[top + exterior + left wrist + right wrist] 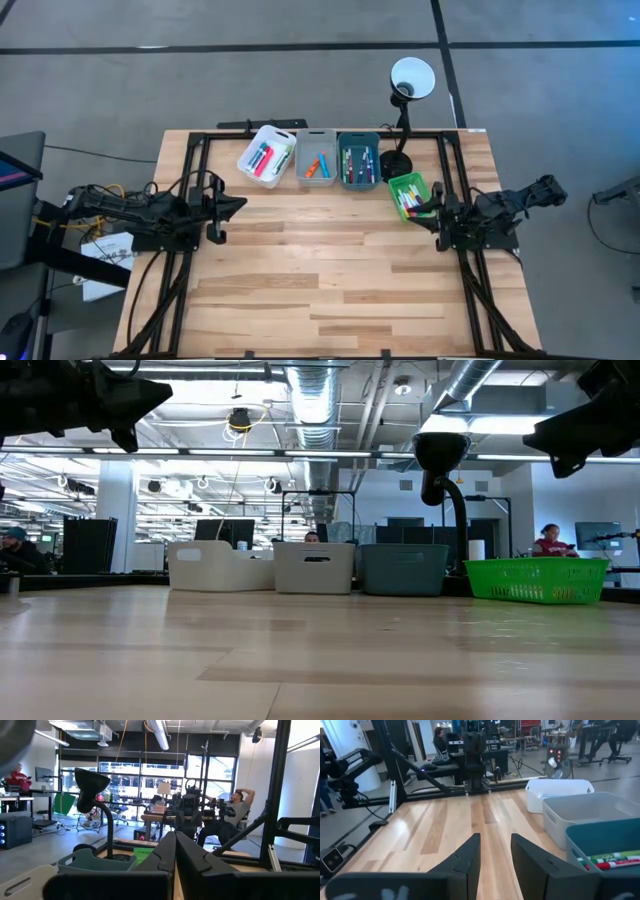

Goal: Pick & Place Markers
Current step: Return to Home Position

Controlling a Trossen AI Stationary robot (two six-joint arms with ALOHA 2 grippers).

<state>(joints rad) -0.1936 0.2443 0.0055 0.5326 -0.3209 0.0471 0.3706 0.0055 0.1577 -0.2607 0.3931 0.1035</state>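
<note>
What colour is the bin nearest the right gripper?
The bin is green, clearest in the low view.

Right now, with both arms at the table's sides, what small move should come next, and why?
Probably just shut the right gripper, which stands slightly open and empty, to match the shut left gripper. The markers all lie in the bins and none shows on the table, so nothing seems left to pick.

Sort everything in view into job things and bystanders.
Job: markers, all inside the white bin, grey bin, teal bin and green bin; left gripper, shut, over the table's left side; right gripper, slightly open, beside the green bin.
Bystanders: lamp by the teal bin; seated person beyond the table.
</note>
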